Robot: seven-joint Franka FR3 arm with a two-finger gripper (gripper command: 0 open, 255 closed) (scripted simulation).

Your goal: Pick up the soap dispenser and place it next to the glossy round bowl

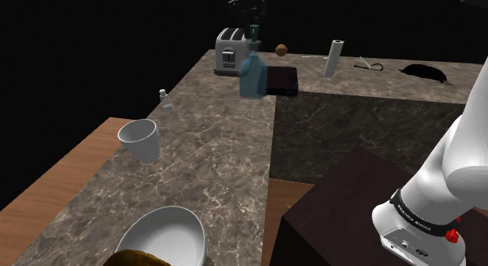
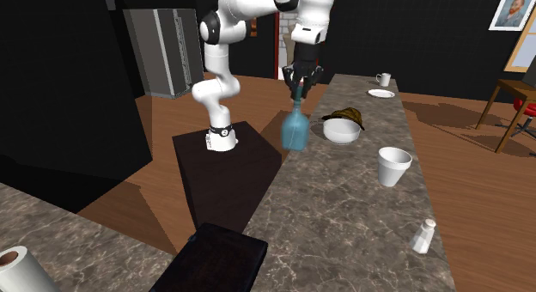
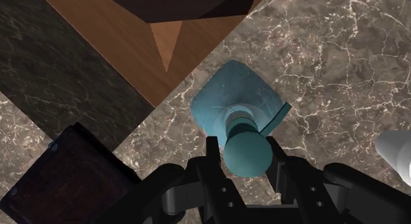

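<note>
- At the counter (image 1: pixel 219 147) edge nearest the stand, the gripper (image 3: pixel 244 153) pinches the teal soap bottle (image 3: pixel 230 101) by its pump top, likely to carry it towards the bowl.
- Open counter runs along that edge to the white bowl (image 1: pixel 168 233); a cup (image 1: pixel 139 139) stands towards the far edge.

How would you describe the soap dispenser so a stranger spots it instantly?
Find the marbled counter. Near its edge by the dark stand is the soap dispenser, pump top clasped by black jaws. It alone is translucent blue; the cup and bowl are white.
</note>
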